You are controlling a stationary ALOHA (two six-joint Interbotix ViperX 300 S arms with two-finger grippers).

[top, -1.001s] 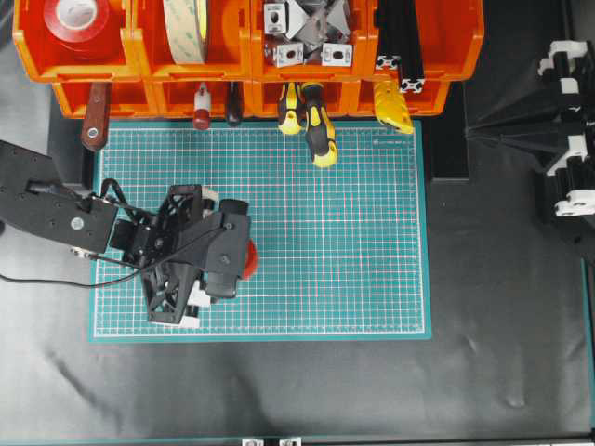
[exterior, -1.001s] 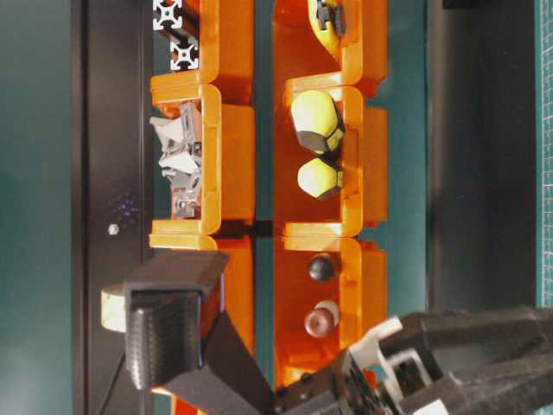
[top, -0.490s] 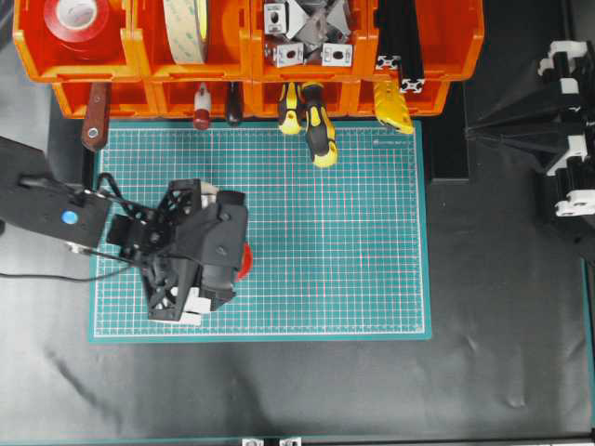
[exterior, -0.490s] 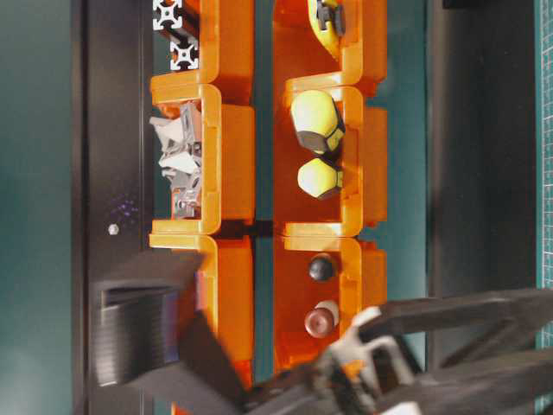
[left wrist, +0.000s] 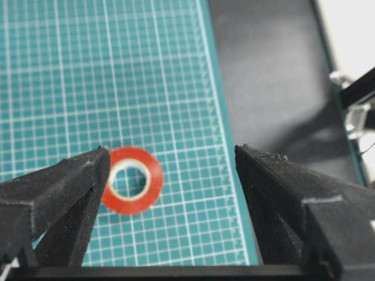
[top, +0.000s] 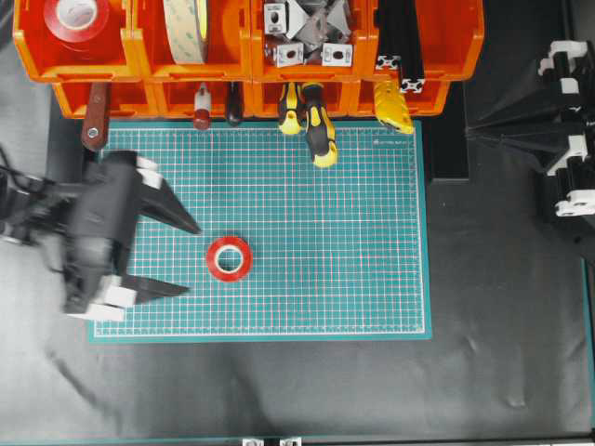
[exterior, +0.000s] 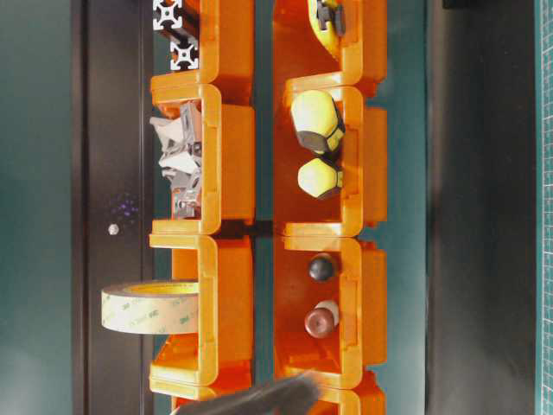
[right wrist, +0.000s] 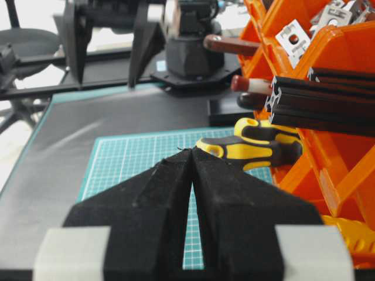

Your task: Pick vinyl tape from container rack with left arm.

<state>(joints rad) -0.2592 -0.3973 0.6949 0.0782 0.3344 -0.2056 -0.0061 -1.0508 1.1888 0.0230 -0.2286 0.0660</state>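
Note:
The vinyl tape (top: 212, 259), a small red ring with a white core, lies flat on the green mat, below the orange container rack (top: 149, 58). My left gripper (top: 192, 260) is open and empty just left of the tape, with its jaws spread wide. In the left wrist view the tape (left wrist: 155, 175) lies on the mat beyond my left gripper (left wrist: 173, 149), partly behind the left fingertip (left wrist: 88, 170). My right gripper (top: 469, 133) is shut and empty at the right, beside the mat; its jaws meet in the right wrist view (right wrist: 191, 151).
The rack's bins (exterior: 229, 173) hold a larger red roll (top: 56, 32), a cream tape roll (top: 186, 28), metal brackets (top: 307, 28) and black profiles (top: 400, 37). Yellow-black screwdrivers (top: 316, 121) stick out over the mat (top: 353, 260).
My left gripper has opened and let go of the tape, which now lies on the mat. The gripper has drawn back to the left.

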